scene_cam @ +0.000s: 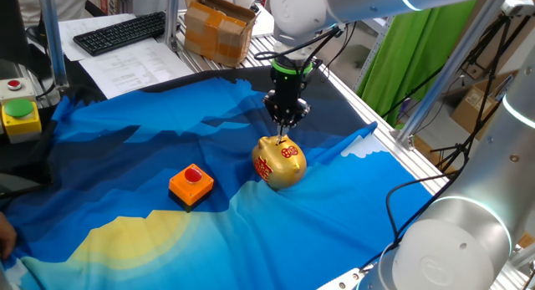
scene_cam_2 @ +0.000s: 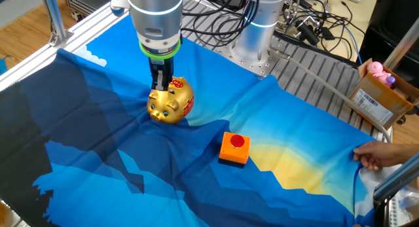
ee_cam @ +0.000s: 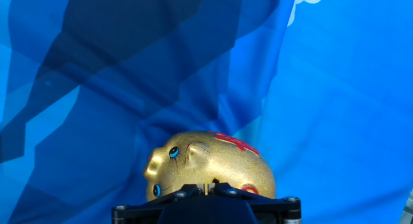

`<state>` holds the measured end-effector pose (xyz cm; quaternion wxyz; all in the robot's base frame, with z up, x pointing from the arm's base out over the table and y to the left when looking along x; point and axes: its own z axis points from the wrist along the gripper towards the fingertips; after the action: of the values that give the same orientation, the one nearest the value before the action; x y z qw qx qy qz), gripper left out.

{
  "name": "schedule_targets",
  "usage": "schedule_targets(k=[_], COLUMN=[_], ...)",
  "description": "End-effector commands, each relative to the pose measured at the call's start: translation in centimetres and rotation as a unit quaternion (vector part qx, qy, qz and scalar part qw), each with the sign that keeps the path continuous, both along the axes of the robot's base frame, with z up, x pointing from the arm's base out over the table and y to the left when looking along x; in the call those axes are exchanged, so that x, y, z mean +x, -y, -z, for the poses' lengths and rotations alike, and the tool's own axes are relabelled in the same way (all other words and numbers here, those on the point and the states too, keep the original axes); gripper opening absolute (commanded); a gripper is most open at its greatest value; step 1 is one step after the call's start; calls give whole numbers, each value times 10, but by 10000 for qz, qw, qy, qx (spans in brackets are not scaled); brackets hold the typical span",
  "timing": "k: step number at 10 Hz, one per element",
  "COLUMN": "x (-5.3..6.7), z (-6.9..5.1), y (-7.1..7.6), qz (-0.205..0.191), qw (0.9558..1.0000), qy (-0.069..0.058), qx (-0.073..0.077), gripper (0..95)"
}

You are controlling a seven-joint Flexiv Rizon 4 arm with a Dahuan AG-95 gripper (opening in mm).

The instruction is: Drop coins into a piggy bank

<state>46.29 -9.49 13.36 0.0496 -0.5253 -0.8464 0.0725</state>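
The gold piggy bank [scene_cam: 280, 163] with red markings stands on the blue cloth near the middle; it also shows in the other fixed view [scene_cam_2: 170, 101] and fills the bottom of the hand view [ee_cam: 213, 162]. My gripper [scene_cam: 284, 133] points straight down, its tips just at the top of the pig's back [scene_cam_2: 160, 88]. In the hand view the gripper [ee_cam: 206, 185] has its jaws almost together, pinching a thin pale coin [ee_cam: 205, 183] seen edge-on, right over the top of the bank. The slot itself is partly hidden by the fingers.
An orange block with a red top [scene_cam: 191, 185] sits on the cloth beside the pig, also in the other fixed view [scene_cam_2: 234, 148]. A person's hand [scene_cam_2: 380, 155] holds the cloth's edge. A cardboard box [scene_cam: 219, 27], a keyboard [scene_cam: 121, 31] and a yellow stop button [scene_cam: 18, 114] lie behind.
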Motion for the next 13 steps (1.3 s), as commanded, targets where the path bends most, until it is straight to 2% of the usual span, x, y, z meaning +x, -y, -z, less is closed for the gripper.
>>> schedule_targets(k=[1,7,9,12,13], x=[-1,-1,-1,-1,-1], z=[0,0,0,1,1], y=[0,0,0,0,0], qz=[-16,-38,-34,-58,-91], qw=[10000,10000,10000,10000,9999], qy=[7,-32,-51,-63,-57], qx=[-9,-31,-30,-14,49], gripper=[0,0,380,380,380])
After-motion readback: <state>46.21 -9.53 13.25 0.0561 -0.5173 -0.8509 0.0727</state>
